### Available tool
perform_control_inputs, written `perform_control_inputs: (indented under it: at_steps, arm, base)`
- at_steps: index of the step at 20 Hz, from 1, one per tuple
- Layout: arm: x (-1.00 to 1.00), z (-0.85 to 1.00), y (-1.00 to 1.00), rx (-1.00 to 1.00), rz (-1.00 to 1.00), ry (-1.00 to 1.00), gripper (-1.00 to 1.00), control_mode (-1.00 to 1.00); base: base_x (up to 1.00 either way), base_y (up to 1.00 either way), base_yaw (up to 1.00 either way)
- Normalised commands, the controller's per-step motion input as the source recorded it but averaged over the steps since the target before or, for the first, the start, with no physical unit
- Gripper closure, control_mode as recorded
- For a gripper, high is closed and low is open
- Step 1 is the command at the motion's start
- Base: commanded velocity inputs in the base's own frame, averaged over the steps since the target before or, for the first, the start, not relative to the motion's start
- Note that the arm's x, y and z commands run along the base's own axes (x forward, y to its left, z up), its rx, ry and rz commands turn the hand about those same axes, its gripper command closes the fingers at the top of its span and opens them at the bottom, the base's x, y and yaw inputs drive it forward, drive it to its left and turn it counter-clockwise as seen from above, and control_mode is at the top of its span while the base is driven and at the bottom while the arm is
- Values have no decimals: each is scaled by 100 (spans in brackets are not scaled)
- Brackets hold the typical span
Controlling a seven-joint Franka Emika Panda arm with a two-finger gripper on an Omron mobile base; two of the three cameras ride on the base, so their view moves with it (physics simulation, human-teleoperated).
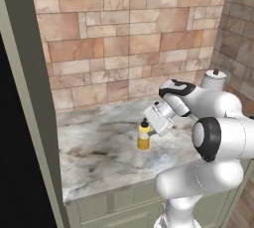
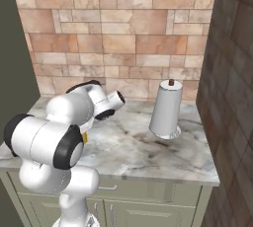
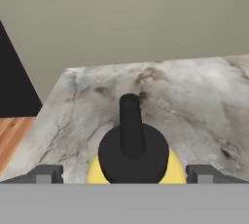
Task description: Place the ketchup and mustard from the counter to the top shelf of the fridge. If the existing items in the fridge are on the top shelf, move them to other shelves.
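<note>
The mustard, a slim yellow bottle with a black nozzle, stands upright near the middle of the marbled counter. My gripper sits right beside its top from the right. In the hand view the mustard lies between the two spread fingertips, and the gripper is open with the pads apart from the bottle. A sliver of the mustard peeks past my arm in the right base view. The ketchup, the top shelf and the existing items are out of view. The fridge's black side fills the far left.
A white paper towel roll stands at the back right of the counter, near the dark brick side wall. A tall pale grey-green panel borders the counter on the left. A tiled wall runs behind.
</note>
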Motion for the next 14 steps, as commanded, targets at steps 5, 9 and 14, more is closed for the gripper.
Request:
perform_control_inputs:
  at_steps: [5,9,14]
  arm:
    - [0,0,20,0,0,0,-100,-100]
    - [0,-1,3,1,0,0,100,-100]
    - [-4,3,0,0,0,-1,100,-100]
  base:
    - [0,0,0]
    - [0,0,0]
    - [0,0,0]
